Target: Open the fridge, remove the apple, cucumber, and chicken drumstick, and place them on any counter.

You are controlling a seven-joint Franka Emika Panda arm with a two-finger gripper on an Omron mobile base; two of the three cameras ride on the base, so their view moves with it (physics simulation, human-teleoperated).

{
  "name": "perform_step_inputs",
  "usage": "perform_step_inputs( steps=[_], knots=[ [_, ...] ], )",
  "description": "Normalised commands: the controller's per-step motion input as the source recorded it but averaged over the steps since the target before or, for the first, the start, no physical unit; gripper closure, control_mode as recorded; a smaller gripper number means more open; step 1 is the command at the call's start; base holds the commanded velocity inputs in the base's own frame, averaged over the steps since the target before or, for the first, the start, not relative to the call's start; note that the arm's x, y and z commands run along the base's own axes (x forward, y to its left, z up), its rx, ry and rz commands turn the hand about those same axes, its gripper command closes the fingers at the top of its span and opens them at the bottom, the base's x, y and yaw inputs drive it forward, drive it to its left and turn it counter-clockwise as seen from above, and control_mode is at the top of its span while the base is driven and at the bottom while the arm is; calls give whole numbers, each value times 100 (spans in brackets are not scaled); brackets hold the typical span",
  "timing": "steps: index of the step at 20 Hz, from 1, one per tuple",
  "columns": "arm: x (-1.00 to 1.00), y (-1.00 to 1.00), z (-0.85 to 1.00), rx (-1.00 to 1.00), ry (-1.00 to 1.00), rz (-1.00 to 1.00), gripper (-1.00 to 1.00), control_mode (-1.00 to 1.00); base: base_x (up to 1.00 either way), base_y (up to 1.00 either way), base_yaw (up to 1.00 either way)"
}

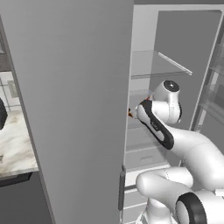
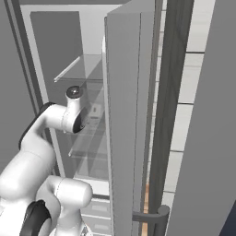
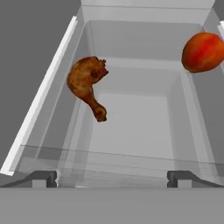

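chicken drumstick (image 3: 89,85) lies on the glass shelf (image 3: 131,127) in the fridge (image 1: 70,109), ahead and left of the open, empty gripper (image 3: 112,177), apple (image 3: 202,52) far right; it looks light, stiff, possibly greasy, best pinched across its thick meaty end.

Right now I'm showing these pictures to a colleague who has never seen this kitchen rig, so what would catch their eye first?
Probably the food in the hand view: a brown chicken drumstick on a glass shelf at left and a red-orange apple at the upper right, both lying apart ahead of the open gripper. From the base views, the white arm reaching past the big grey door into the fridge stands out.
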Motion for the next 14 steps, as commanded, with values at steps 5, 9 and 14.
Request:
perform_step_inputs(
  steps=[5,9,14],
  knots=[
    [24,3,-23,0,0,0,-100,-100,0,0,0],
    [19,9,-31,0,0,0,-100,-100,0,0,0],
    [17,9,-22,0,0,0,-100,-100,0,0,0]
  ],
)
